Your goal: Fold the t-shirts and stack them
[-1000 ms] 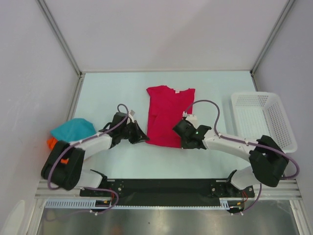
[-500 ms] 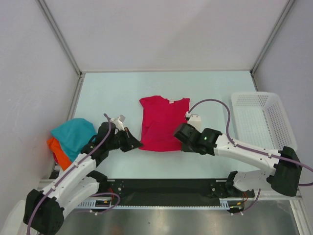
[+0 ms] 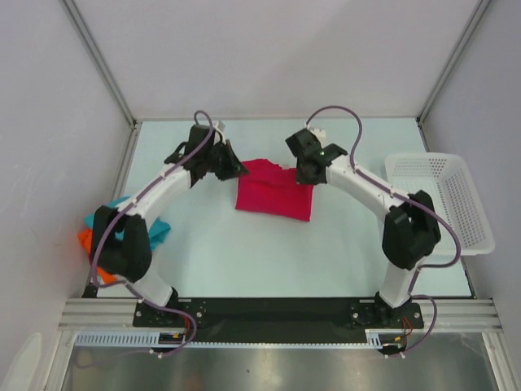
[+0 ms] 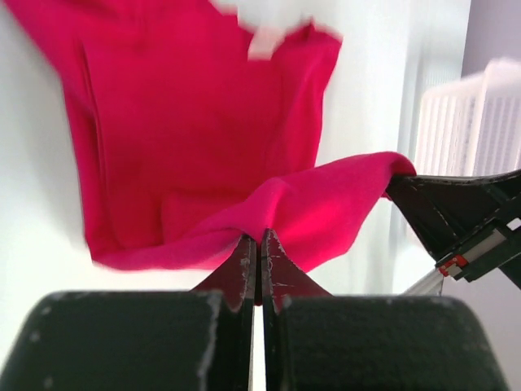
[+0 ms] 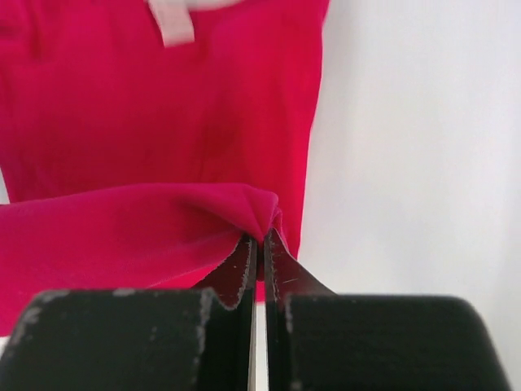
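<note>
The crimson-pink t-shirt (image 3: 273,190) lies mid-table, its lower part doubled up over the upper part. My left gripper (image 3: 236,169) is shut on one hem corner at the shirt's far left; the pinched cloth (image 4: 269,213) shows in the left wrist view above its closed jaws (image 4: 259,238). My right gripper (image 3: 308,176) is shut on the other hem corner at the far right; the fold (image 5: 163,220) shows in the right wrist view at its gripper (image 5: 260,238). The teal-blue t-shirt (image 3: 155,230) and orange t-shirt (image 3: 85,239) lie bunched at the left edge, partly hidden by my left arm.
A white mesh basket (image 3: 444,199) stands at the right edge of the table. Grey walls with metal posts close in the left, right and back sides. My right gripper also shows at the right of the left wrist view (image 4: 456,220).
Both grippers have carried the shirt's near hem from the front edge up and back toward the collar, folding the shirt in half. Both arms are now stretched far over the table.
</note>
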`<act>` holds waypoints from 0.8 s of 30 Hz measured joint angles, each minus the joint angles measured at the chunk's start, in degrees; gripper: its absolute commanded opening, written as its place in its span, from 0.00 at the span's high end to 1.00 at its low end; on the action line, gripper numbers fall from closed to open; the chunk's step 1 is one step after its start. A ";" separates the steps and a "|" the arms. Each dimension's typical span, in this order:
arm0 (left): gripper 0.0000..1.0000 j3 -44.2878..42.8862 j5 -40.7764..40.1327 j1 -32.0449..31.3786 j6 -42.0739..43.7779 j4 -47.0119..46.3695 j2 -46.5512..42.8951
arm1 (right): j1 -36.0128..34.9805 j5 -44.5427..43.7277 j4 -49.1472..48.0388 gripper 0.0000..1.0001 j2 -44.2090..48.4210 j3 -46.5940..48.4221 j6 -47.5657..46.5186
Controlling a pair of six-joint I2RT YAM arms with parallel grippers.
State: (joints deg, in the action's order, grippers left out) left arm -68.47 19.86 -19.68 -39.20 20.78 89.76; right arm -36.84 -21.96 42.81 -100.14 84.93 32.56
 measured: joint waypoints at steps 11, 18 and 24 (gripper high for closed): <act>0.88 -14.27 -0.13 3.58 2.03 3.10 16.22 | 7.08 5.38 0.68 0.64 -16.79 16.98 -8.44; 0.18 -14.25 0.50 3.80 3.39 4.35 19.45 | 8.79 5.90 3.74 0.51 -22.34 19.67 -10.64; 0.08 -14.12 -0.20 3.89 3.80 4.79 19.12 | 8.28 5.25 3.72 0.49 -19.32 18.67 -10.78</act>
State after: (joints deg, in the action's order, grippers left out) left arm -82.59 19.66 -15.79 -35.40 25.56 108.88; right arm -28.56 -16.71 46.52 -119.46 103.59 21.78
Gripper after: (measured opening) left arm 0.904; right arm 0.495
